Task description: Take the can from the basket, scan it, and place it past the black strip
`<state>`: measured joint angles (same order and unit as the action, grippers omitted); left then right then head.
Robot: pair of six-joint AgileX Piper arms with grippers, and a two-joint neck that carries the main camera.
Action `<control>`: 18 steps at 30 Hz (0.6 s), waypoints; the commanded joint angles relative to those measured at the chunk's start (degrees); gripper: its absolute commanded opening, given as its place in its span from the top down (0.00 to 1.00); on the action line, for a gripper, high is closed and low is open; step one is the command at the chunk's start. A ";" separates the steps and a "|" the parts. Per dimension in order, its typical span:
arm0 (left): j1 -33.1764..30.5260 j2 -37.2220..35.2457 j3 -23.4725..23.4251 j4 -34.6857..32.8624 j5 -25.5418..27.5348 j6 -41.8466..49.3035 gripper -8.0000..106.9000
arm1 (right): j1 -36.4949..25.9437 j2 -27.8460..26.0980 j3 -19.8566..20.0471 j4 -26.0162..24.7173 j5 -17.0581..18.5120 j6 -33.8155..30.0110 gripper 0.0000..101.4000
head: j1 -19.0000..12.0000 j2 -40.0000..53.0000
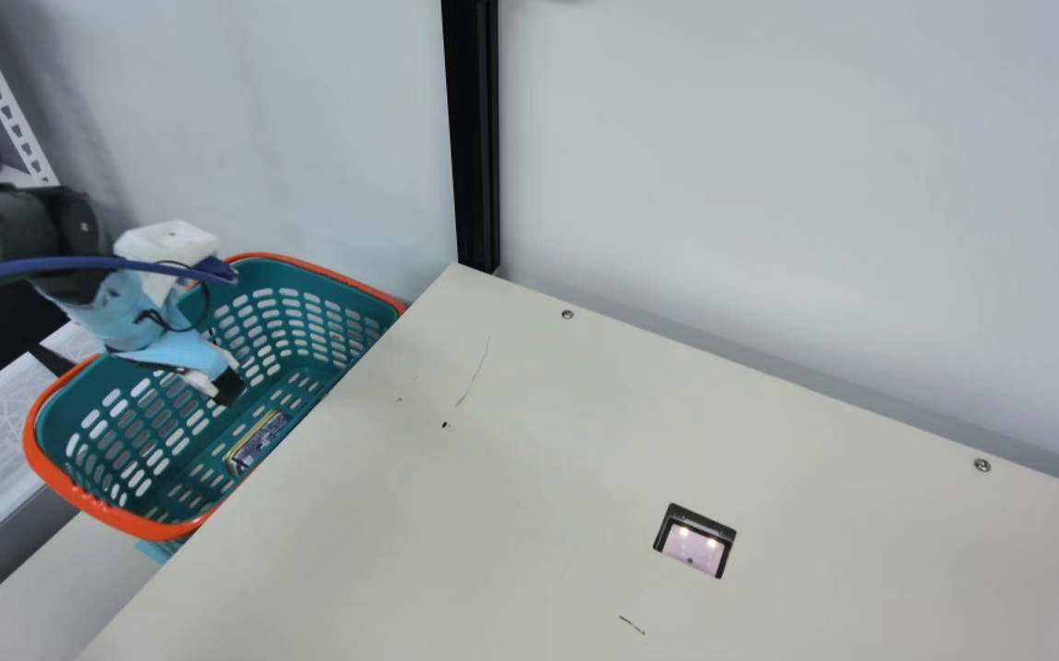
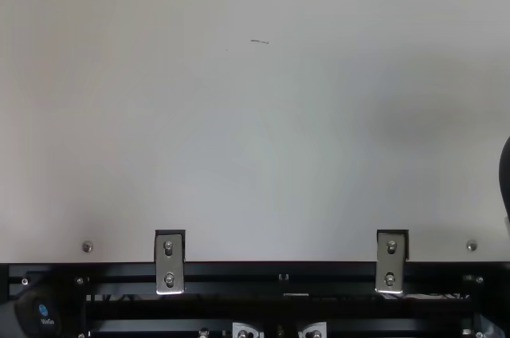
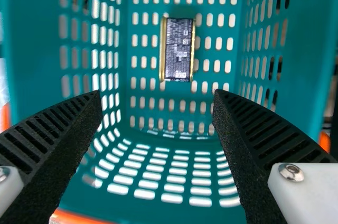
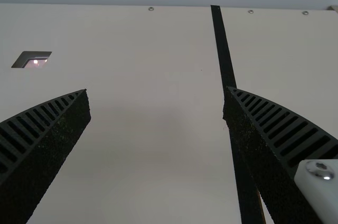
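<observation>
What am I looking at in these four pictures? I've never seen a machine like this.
It is a robot with two arms, each ending in a two-fingered gripper. The main view comes from a camera on its neck, the top view from a fixed camera above the table, and each wrist view from that arm's own wrist.

The left gripper is open over the basket beside the table; a can lies on its side in there. The right gripper is open above the table, near the black strip. The small window in the tabletop is probably the scanner. Neither gripper holds anything.
</observation>
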<state>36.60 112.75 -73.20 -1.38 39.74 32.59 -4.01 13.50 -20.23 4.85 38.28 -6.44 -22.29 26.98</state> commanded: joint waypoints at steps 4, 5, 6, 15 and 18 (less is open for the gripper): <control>-0.61 7.44 -1.93 -0.30 -1.59 0.42 0.15 | 0.00 0.00 0.00 0.00 0.00 0.00 0.00 | -2.45 1.11; -0.70 8.55 -2.18 -0.31 -2.03 0.40 0.15 | 0.00 0.00 0.00 0.00 0.00 0.00 0.00 | -2.45 1.11; -0.79 9.70 -2.51 -0.31 -2.45 0.36 0.15 | 0.00 0.00 0.00 0.00 0.00 0.00 0.00 | -2.45 1.11; -0.91 19.24 -5.91 -1.69 -7.52 1.49 0.15 | 0.00 0.00 0.00 0.05 0.00 0.00 0.00 | -2.45 1.11; -0.84 22.06 -7.56 -2.38 -8.82 2.18 0.15 | 0.00 0.00 0.00 0.05 0.00 0.00 0.00 | -2.45 1.11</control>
<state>35.78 133.16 -80.12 -3.69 31.22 34.54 -4.01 13.50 -20.23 4.90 38.28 -6.44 -22.29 26.98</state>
